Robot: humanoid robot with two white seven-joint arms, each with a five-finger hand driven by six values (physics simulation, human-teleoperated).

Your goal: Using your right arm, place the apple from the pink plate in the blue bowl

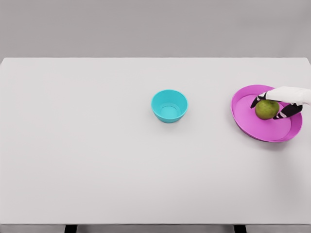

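Observation:
A green apple [266,109] lies in the pink plate [248,119] at the right side of the white table. My right hand [273,106] reaches in from the right edge, and its dark fingers [287,112] curl around the apple's top and right side. The blue bowl [169,106] stands near the table's middle, well to the left of the plate, with nothing inside it. My left arm does not show.
The white table [97,155] spans nearly the whole view, with its far edge against a grey wall and its front edge near the bottom of the picture.

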